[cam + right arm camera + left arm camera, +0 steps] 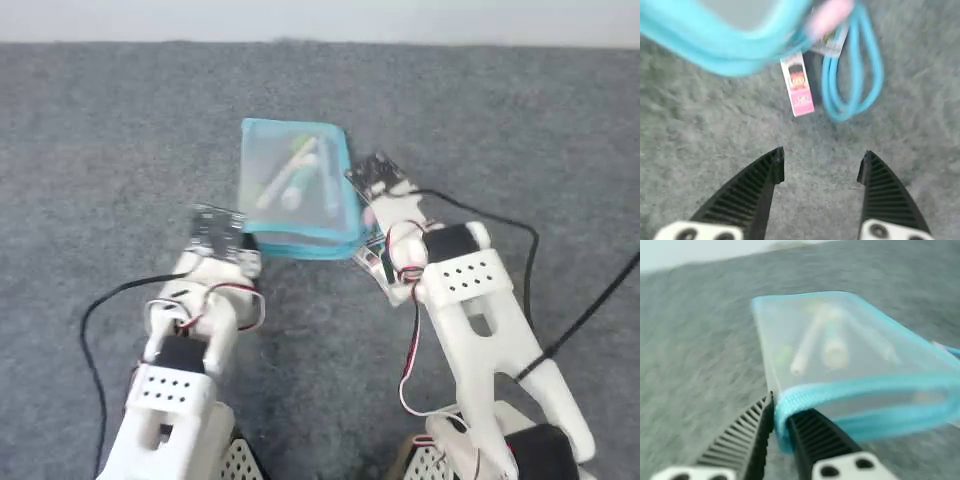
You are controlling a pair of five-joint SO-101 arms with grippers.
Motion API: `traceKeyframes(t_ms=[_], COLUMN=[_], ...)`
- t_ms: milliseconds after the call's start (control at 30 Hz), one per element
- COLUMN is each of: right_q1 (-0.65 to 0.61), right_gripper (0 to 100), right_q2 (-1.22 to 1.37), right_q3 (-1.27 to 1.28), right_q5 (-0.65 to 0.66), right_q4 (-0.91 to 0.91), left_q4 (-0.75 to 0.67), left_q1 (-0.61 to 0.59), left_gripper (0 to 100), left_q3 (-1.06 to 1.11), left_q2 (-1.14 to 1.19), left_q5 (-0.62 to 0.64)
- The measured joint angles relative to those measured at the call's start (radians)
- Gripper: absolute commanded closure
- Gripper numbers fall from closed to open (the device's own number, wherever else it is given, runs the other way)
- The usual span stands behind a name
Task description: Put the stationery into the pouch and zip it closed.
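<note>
While your left gripper (781, 412) pinches the near corner of the translucent pouch (840, 355), fingers pressed together on its cyan zipper band, your right gripper (823, 156) hangs spread wide over the grey carpet (715, 130), holding nothing. The pouch's other near corner lies just ahead of those open fingertips, with a pink tag (799, 85) and a cyan cord loop (842, 116) trailing from it. The stationery (832, 347), pens and a thicker stick, lies inside. Expect the pouch to be light, soft and floppy, so it will likely crumple or slide if you pull it unsupported. The tag or loop looks the best hold for drawing the zipper, with your left pinch anchoring its own near corner against the pull.
</note>
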Motion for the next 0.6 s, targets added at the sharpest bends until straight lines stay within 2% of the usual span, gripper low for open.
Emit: traceKeyframes(t_ms=[167,233,333,367,533,600], right_q1=[-0.003,-0.002,-0.021,-0.023,-0.021,-0.023], right_gripper=[75.6,75.6,75.6,75.6,75.6,75.6], right_q2=[0.029,0.077,0.127,0.137,0.144,0.144], right_q3=[0.021,0.021,0.021,0.021,0.021,0.021], right_q5=[0.0,0.0,0.0,0.0,0.0,0.0], right_q4=[-0.044,-0.074,-0.091,-0.091,-0.095,-0.1], left_q4=[0.002,0.018,0.057,0.064,0.068,0.075], left_q1=[-0.161,-0.114,0.048,0.06,-0.097,-0.092], left_gripper=[99,99,99,99,99,99], left_q3=[-0.021,-0.021,-0.014,-0.014,-0.041,-0.041], left_q2=[0.0,0.0,0.0,0.0,0.0,0.0], left_q5=[0.103,0.041,-0.114,-0.123,0.014,0.014])
